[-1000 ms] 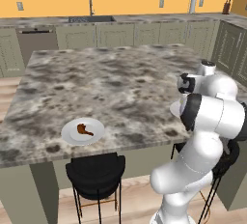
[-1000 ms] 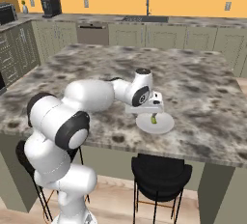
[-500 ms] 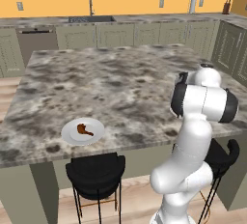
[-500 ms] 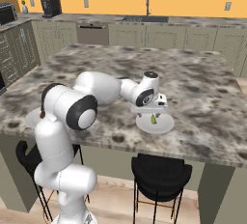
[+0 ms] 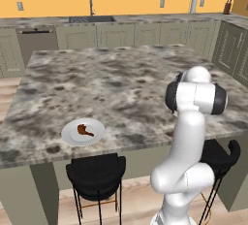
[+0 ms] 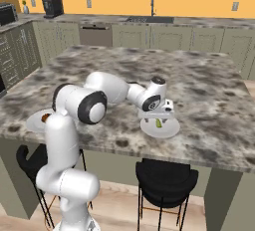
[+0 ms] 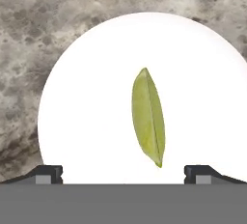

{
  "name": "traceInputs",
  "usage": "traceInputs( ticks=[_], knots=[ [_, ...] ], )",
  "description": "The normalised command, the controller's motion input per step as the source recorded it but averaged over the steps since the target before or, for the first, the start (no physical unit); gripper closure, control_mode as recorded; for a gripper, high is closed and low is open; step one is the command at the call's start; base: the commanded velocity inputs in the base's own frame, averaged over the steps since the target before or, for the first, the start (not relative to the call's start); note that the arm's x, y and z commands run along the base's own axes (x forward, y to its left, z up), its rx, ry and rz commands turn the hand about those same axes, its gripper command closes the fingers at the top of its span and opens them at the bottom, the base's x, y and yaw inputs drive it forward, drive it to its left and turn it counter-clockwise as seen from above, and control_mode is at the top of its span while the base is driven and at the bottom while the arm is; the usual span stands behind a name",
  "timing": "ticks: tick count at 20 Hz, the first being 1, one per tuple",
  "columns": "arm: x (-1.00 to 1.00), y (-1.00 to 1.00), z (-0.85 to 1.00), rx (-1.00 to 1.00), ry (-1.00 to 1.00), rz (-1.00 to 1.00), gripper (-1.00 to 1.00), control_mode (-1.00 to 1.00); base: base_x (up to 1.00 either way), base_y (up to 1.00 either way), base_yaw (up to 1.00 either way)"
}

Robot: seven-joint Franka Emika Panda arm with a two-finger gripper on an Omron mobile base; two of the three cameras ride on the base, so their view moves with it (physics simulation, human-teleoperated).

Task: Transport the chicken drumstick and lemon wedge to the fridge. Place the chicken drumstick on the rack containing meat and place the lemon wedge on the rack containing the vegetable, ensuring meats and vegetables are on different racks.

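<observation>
The lemon wedge [image 7: 148, 117], yellow-green and slim, lies on a white plate [image 7: 87, 102] in the hand view. My gripper [image 7: 123, 174] hovers right above it, open, with a fingertip on each side and nothing between them. From the right base view the gripper [image 6: 160, 116] hangs just over that plate [image 6: 172, 130] and the lemon wedge [image 6: 159, 123], near the island's front edge. The brown chicken drumstick [image 5: 85, 131] rests on a second white plate [image 5: 72, 136] further left along the same edge; its plate [image 6: 36, 121] is partly behind my arm. The fridge is out of view.
Both plates sit on a marble-topped island [image 5: 121, 83]. Black bar stools [image 5: 95, 170] [image 6: 167, 177] stand under its front edge. Cabinets and a sink counter [image 5: 92, 20] line the back wall, with a coffee machine [image 6: 52, 6] at the left.
The arm has folded and swung so the hand has come closer over the lemon wedge's plate. The jaws stayed open; plates and food have not moved.
</observation>
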Motion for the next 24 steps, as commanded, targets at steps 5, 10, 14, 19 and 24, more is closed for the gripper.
traceInputs(
  ticks=[5,10,14,19,24],
  knots=[
    [0.2,-0.07,-0.3,0.0,0.0,0.0,-1.0,-1.0,0.0,0.0,0.0],
    [0.24,-0.09,-0.25,0.0,0.0,0.0,-1.0,-1.0,0.0,0.0,0.0],
    [0.38,0.0,-0.27,0.0,0.0,0.0,-1.0,-1.0,0.0,0.0,0.0],
    [0.25,-0.09,-0.18,0.0,0.0,0.0,-1.0,-1.0,0.0,0.0,0.0],
    [0.02,-0.22,-0.34,0.0,0.05,0.0,-1.0,-1.0,0.0,0.0,0.0]
  ],
)
